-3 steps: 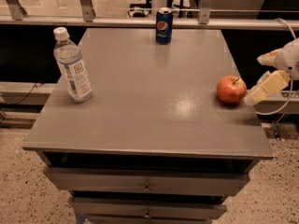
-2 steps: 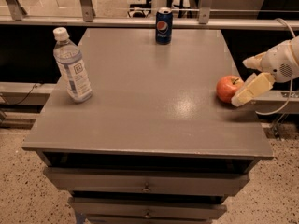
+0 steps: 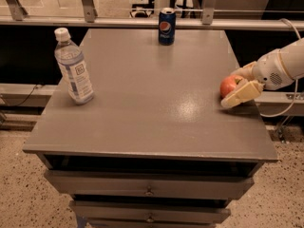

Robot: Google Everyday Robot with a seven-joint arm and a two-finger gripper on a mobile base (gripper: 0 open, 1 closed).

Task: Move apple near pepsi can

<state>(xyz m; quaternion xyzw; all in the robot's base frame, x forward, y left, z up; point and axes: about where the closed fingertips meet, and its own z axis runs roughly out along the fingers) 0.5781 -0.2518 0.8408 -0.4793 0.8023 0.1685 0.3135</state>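
Observation:
The red apple (image 3: pixel 228 85) rests on the grey table (image 3: pixel 152 108) near its right edge. My gripper (image 3: pixel 231 88) reaches in from the right, and its cream fingers (image 3: pixel 241 96) stand on either side of the apple, one in front and one behind. The jaws look open around the apple, which still sits on the table and is partly hidden on its right side. The dark blue pepsi can (image 3: pixel 166 26) stands upright at the back edge of the table, far behind and to the left of the apple.
A clear plastic water bottle (image 3: pixel 73 72) with a white cap stands at the table's left side. A metal rail (image 3: pixel 142 23) runs behind the table. Drawers sit below the tabletop. A cable hangs off the right side.
My gripper has moved left from beside the table's right edge until its fingers straddle the apple. The apple, can and bottle have not moved.

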